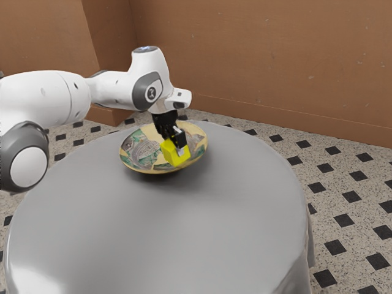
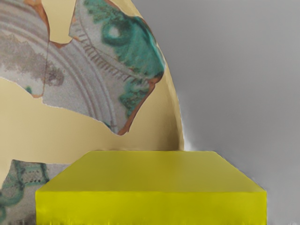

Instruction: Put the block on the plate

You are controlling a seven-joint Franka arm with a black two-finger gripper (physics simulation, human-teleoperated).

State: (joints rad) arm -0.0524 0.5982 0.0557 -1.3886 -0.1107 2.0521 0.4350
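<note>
One yellow block [image 1: 176, 157], gripped between the black hand's [image 1: 175, 145] parted fingers, appears over the patterned plate [image 1: 138, 150]; placing is underway, with careful lowering, then release, likely next.

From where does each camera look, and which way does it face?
Exterior view: beside the arm, looking down across the table toward a wall; arm and jaws show.
Wrist view: on the arm's hand, facing the plate, with the block large at the lower edge.
Both share block, plate and part of the table.
</note>
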